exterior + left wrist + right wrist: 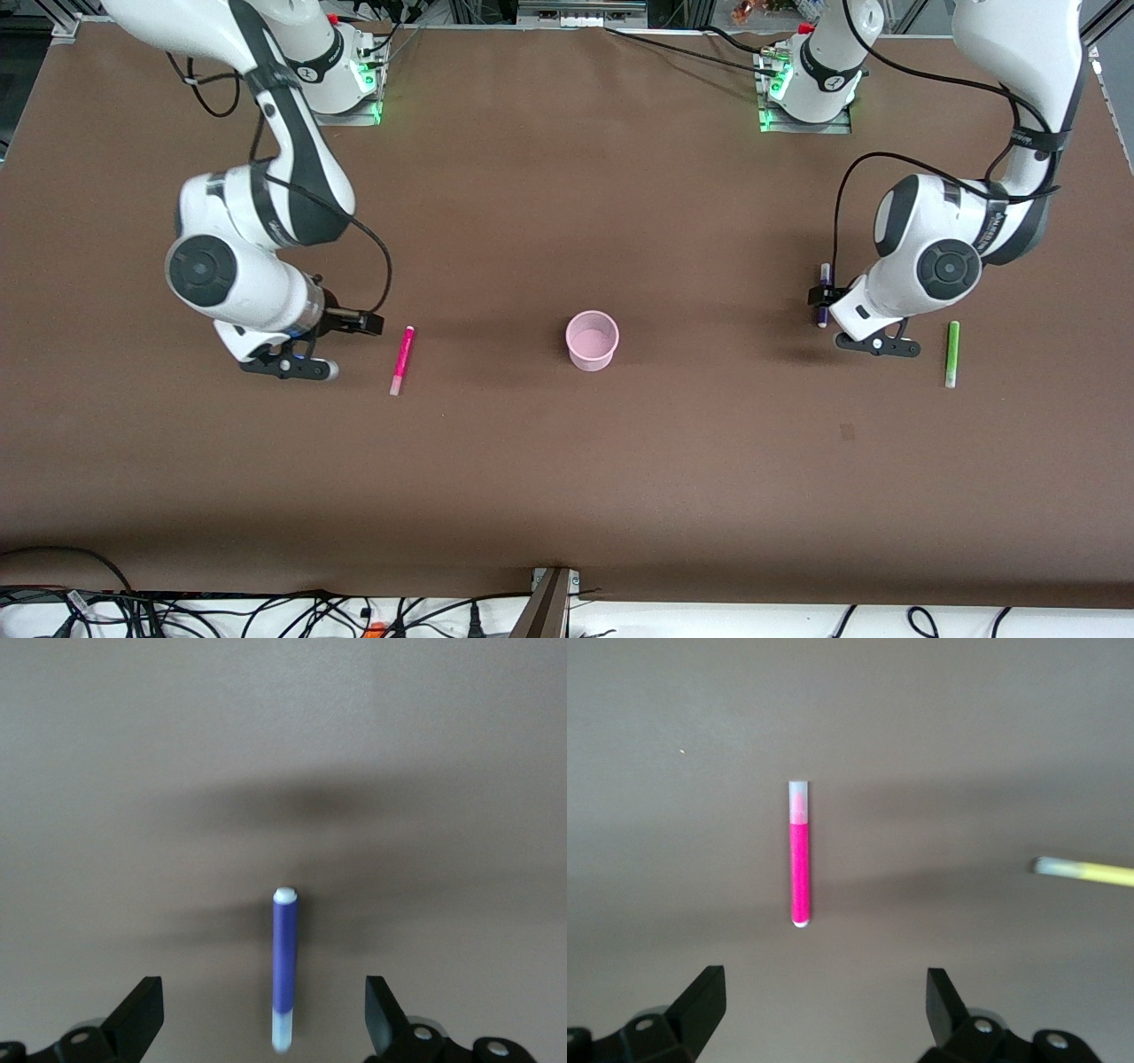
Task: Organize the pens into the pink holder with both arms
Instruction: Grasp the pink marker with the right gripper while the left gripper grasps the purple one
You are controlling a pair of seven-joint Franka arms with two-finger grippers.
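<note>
**Four pens flat on the brown table, pink holder empty at mid-table**

Nearest the front camera, a green pen (pixel 952 354) is seen lying flat toward the left arm's end of the table, and a magenta-pink pen (pixel 402 360) lying flat toward the right arm's end. Both are slim cylinders with pale ends. Between them, at mid-table, the pink holder (pixel 592 339) is set upright: one small round tapered cup with a rolled rim, smooth plastic, nothing inside it.

The right gripper (pixel 354 324) is held well above the table near the magenta-pink pen, its jaws spread wide with nothing between them. A yellow pen (pixel 1085 870) is shown only in the right wrist view.

Slightly farther off, the purple pen (pixel 824 294) lies on the matte table (pixel 567 478). The left gripper (pixel 819 297) is held over it, jaws wide apart and astride the pen without touching it.

Four pens are counted, and one holder.
</note>
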